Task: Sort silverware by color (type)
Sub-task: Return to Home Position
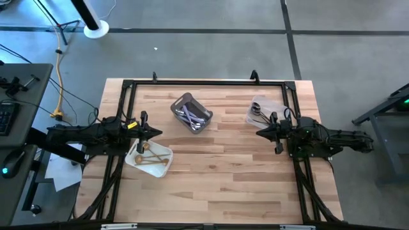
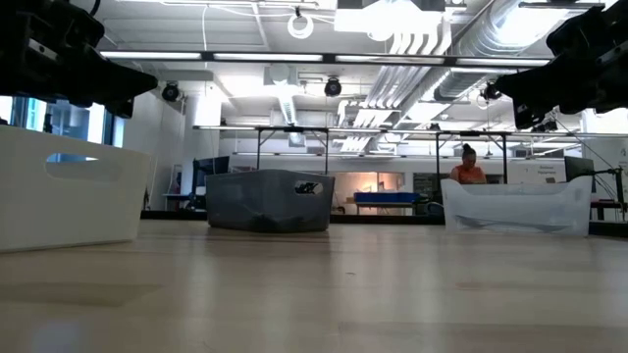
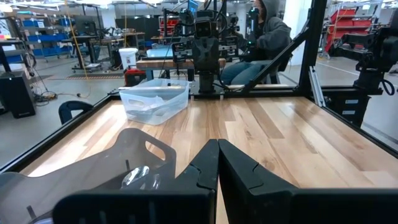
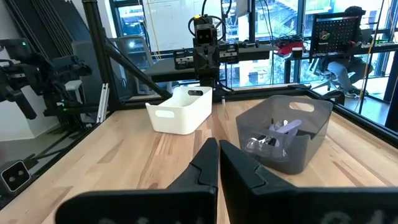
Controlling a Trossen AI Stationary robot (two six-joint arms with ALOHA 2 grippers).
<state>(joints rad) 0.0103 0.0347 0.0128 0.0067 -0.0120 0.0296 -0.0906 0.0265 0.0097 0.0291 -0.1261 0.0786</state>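
A light wooden table [image 1: 217, 172] is lying under two dark robot arms, seen from straight above. The left gripper [image 1: 158, 133] is hovering at the table's left side, above the far end of a white rectangular plastic tray [image 1: 167, 152]. Its two dark fingers [image 3: 202, 171] are pressing together with nothing between them. The right gripper [image 1: 259, 133] is hovering at the right side, pointing toward the middle, and its fingers [image 4: 204, 167] are also meeting, holding nothing.

Slim gold spoons are lying in the white tray. Shiny silver and lilac-handled silverware [image 1: 192, 116] is sitting inside a grey translucent plastic bin [image 1: 181, 102] near the far middle of the table. Dark silverware [image 1: 257, 108] is resting in a clear plastic tub [image 1: 273, 103] at the far right, just beside the right arm. A person in a hooded top [image 3: 267, 34] is sitting beyond the table.
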